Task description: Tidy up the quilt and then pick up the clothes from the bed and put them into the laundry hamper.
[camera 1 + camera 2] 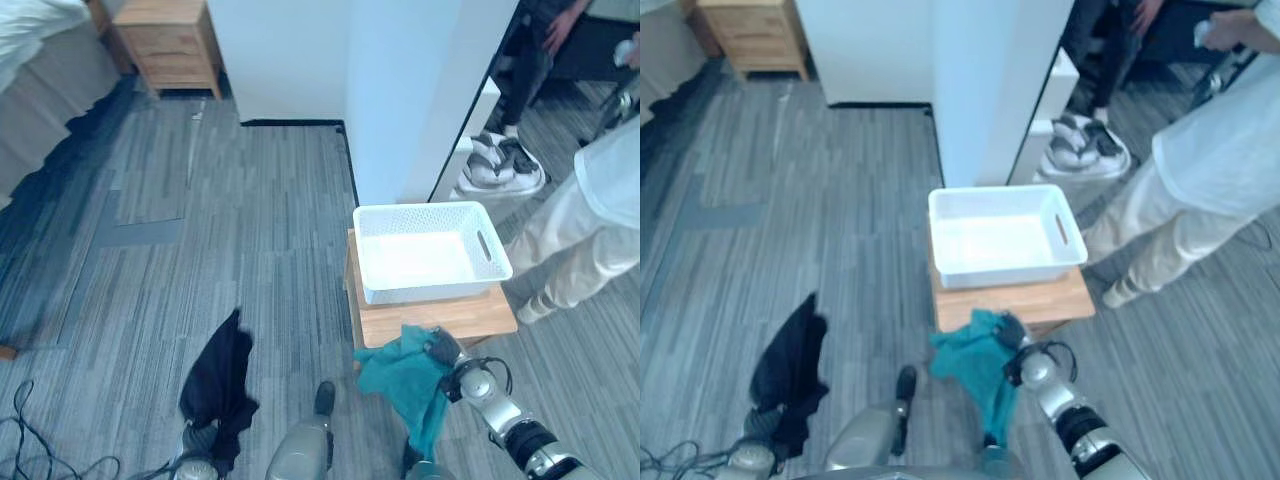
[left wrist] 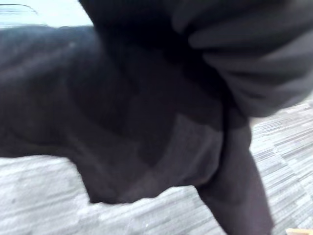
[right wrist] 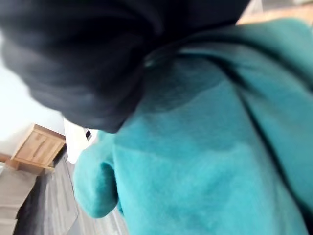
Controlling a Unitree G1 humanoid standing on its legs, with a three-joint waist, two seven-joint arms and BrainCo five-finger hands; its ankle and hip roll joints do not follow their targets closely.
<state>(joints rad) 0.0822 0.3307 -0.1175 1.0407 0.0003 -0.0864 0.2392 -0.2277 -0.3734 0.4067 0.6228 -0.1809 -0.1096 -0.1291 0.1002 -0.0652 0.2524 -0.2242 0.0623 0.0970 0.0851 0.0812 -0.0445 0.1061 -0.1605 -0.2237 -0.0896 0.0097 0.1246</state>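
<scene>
- The left hand (image 1: 200,440) sits low at the robot's left, near the bottom edge of the head views, and a black garment (image 1: 222,385) rises from it and drapes over it. The fingers are curled nearly shut around the cloth.
- In the left wrist view the same black garment (image 2: 146,122) hangs in dark folds over grey striped carpet (image 2: 44,196).
- The right hand (image 1: 445,352) is raised at the robot's right, its dark cover showing against a teal garment (image 1: 410,380). The cloth bunches at the hand and trails down below it; the fingers are nearly closed on the fabric.
- In the right wrist view the teal garment (image 3: 205,161) lies close under the hand's dark ribbed cover (image 3: 93,58).
- Just beyond the teal garment stands a low wooden stand (image 1: 440,318), its near edge touching or overlapped by the cloth.
- On that stand rests a white perforated hamper (image 1: 493,262) with a slot handle in its right wall; its inside looks bare and white.
- A person in light trousers (image 1: 560,250) stands just right of the hamper.
- Behind the hamper rises a white wall corner (image 1: 400,90).
- Far left, a wooden nightstand (image 1: 170,40) stands beside the edge of a bed (image 1: 40,70).
</scene>
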